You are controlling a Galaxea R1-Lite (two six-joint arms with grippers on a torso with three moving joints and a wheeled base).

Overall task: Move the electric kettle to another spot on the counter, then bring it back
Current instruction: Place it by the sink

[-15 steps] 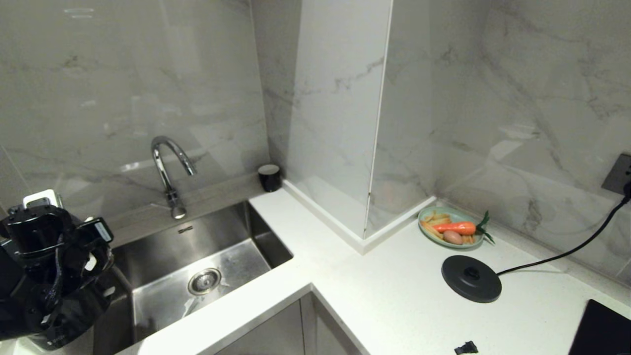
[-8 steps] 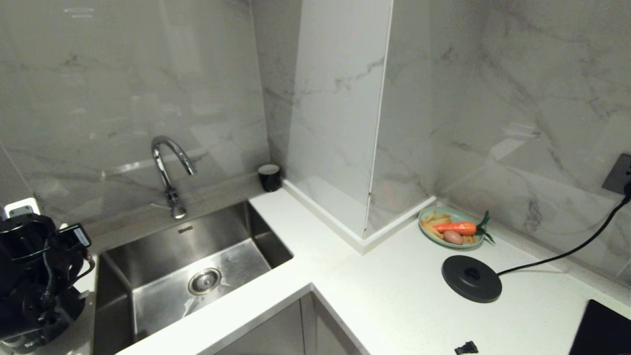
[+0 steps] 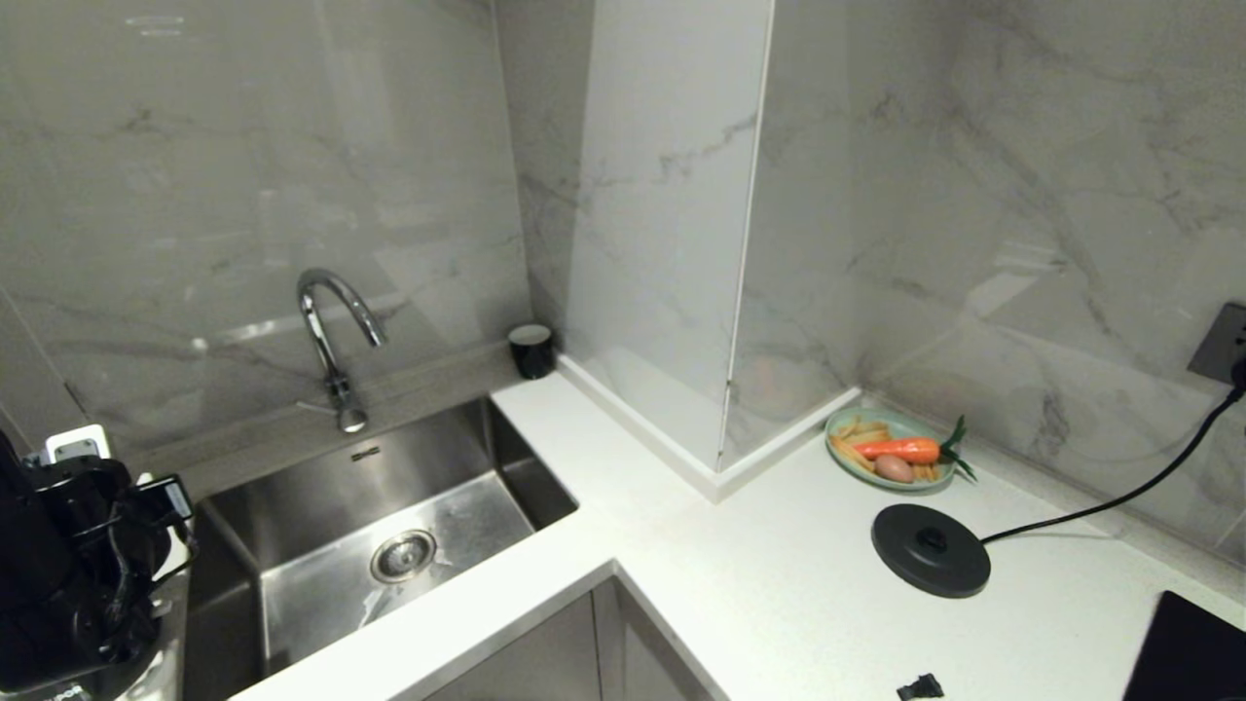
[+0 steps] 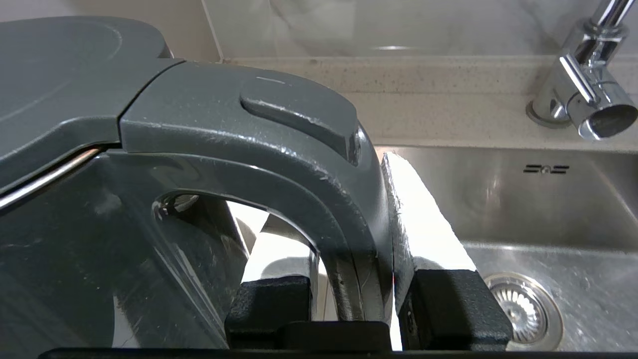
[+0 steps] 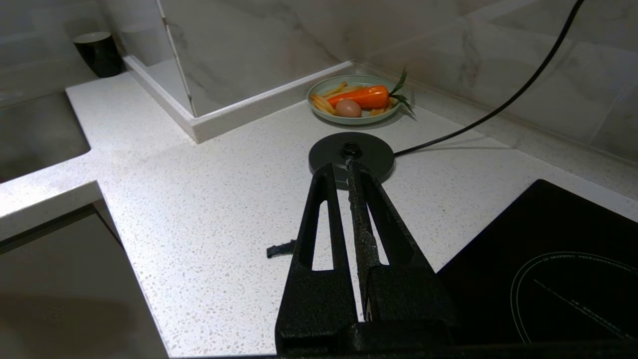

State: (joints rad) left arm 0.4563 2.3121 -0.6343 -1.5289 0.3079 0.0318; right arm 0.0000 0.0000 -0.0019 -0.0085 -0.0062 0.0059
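Note:
The black electric kettle (image 4: 89,239) fills the left wrist view, its loop handle (image 4: 309,169) clamped between the jaws of my left gripper (image 4: 349,224), which is shut on it. In the head view my left arm (image 3: 78,555) stands at the far left edge, left of the sink, and covers most of the kettle. I cannot tell whether the kettle rests on the white speckled counter (image 3: 759,584). My right gripper (image 5: 345,168) hangs shut and empty above the counter (image 5: 199,199), pointing toward the round black base disc (image 5: 369,152).
The steel sink (image 3: 389,526) and chrome tap (image 3: 331,331) lie right of the kettle. The corded base disc (image 3: 930,550), a green plate of vegetables (image 3: 891,448), a small black cup (image 3: 532,350), a black hob (image 3: 1188,647) and a small black scrap (image 3: 920,687) stand on the counter.
My left arm has carried the kettle left and lower, from over the sink's left rim to the frame's far left edge. The right side is unchanged.

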